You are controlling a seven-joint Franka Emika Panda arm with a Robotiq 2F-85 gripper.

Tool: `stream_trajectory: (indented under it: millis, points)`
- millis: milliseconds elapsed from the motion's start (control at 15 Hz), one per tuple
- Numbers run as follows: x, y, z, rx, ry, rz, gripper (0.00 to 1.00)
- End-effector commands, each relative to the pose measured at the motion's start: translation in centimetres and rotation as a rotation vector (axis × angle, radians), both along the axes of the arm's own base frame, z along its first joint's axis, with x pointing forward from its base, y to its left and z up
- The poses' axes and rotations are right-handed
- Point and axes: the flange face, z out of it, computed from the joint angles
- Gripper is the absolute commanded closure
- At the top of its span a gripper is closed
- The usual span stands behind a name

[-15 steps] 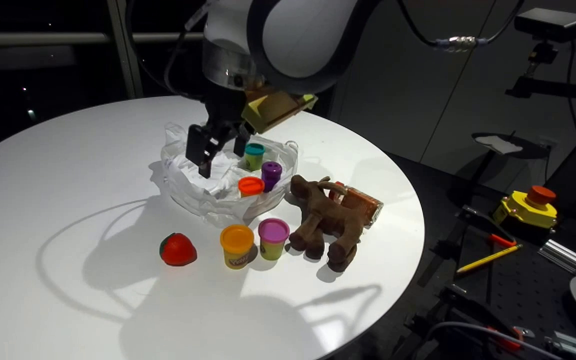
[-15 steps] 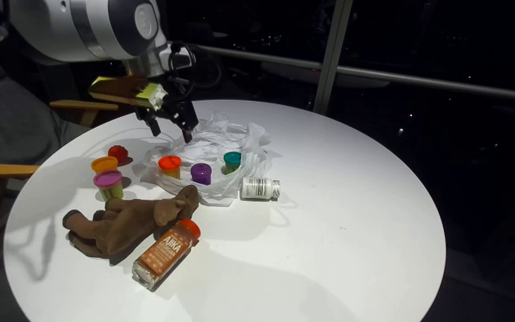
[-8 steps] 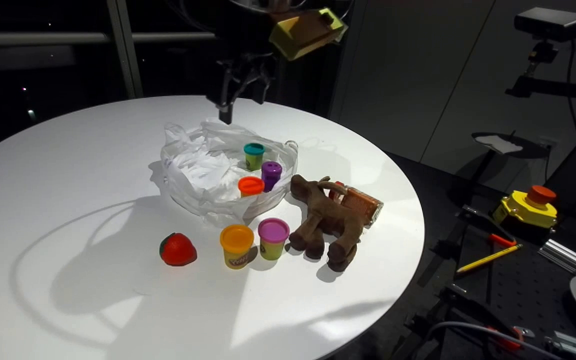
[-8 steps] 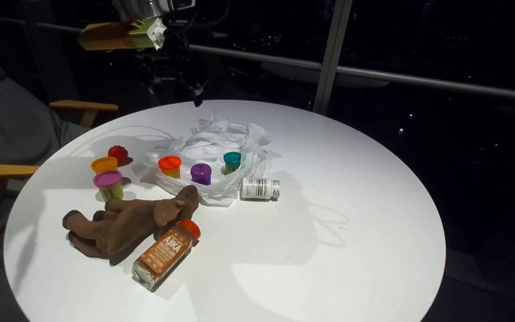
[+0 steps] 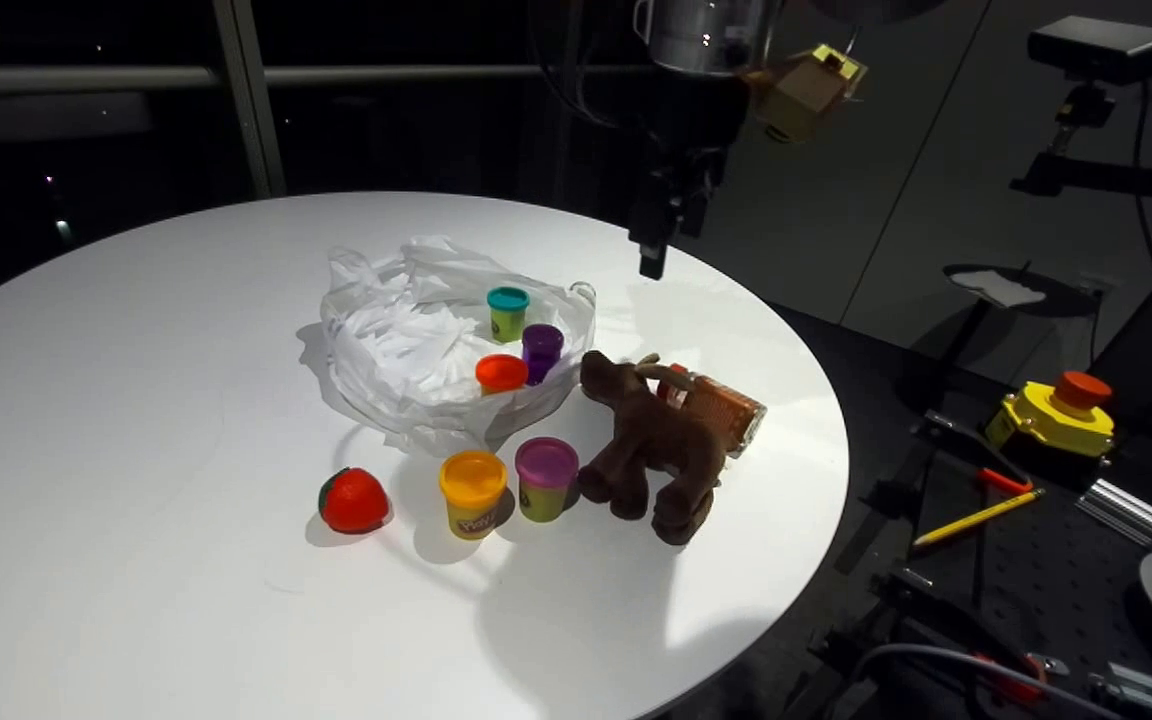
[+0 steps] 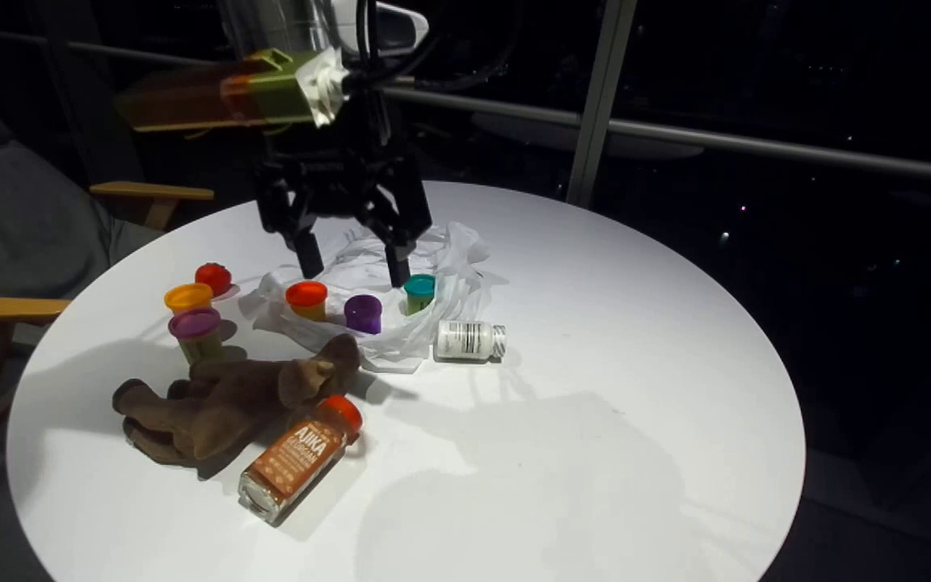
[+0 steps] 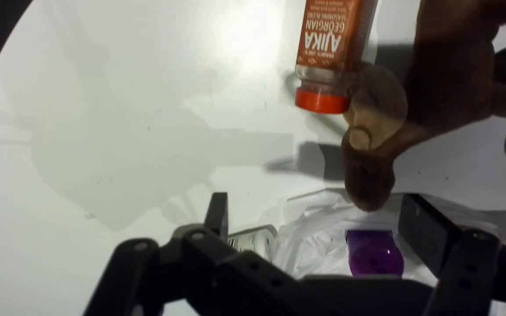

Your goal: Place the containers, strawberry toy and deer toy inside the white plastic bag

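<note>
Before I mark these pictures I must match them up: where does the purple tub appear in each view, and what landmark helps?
In an exterior view: purple tub near the centre, inside the bag.
In an exterior view: purple tub left of centre.
Wrist view: purple tub low, right of centre.
Landmark in all three: the deer, its head near the purple tub.

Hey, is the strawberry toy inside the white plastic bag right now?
No, in an exterior view the strawberry toy sits on the table, outside the white plastic bag and apart from it.
</note>
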Motion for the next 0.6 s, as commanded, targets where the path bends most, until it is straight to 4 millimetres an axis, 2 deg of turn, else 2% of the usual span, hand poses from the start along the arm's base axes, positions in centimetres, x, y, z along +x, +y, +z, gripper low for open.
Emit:
stream_trajectory:
  millis: [0, 200, 400, 533]
  points:
    - [-5.0, -1.6, -2.1, 0.043, 0.061, 0.084, 0.00]
    - [-8.7, -2.2, -4.8, 0.067, 0.122, 0.134, 0.00]
    - [-10.9, -1.8, -7.0, 0.105, 0.110, 0.150, 0.00]
    - [-11.6, -1.2, -8.4, 0.128, 0.086, 0.153, 0.00]
